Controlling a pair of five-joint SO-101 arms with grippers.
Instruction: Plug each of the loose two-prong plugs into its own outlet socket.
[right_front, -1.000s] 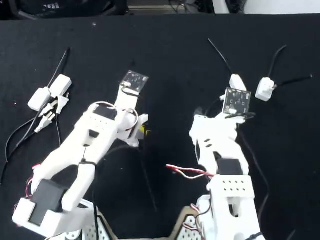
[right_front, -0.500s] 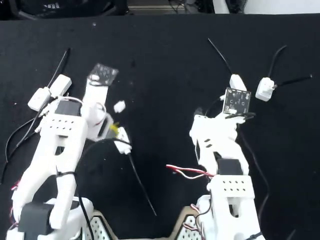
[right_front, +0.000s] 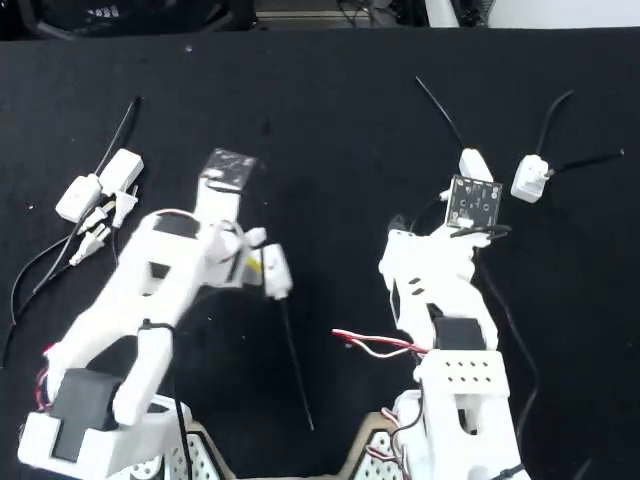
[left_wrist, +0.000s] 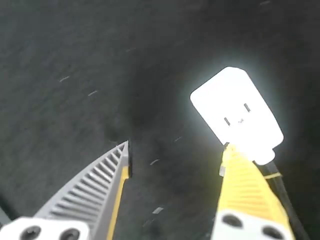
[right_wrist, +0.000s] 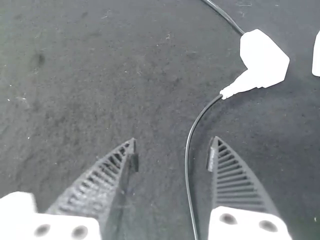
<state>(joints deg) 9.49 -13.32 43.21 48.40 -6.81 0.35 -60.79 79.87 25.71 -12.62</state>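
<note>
Since the left arm (right_front: 150, 290) swung back right from the two-prong plugs (right_front: 120, 172), the outlet socket (left_wrist: 235, 107) shifted with its released left gripper (left_wrist: 175, 146), nothing plugged; right gripper (right_wrist: 173, 140) still part open

Robotics lab bench: black cloth table (right_front: 330, 90), white left arm (right_front: 150, 290), right arm (right_front: 450, 300), loose servo wires (right_front: 372, 346)
</note>
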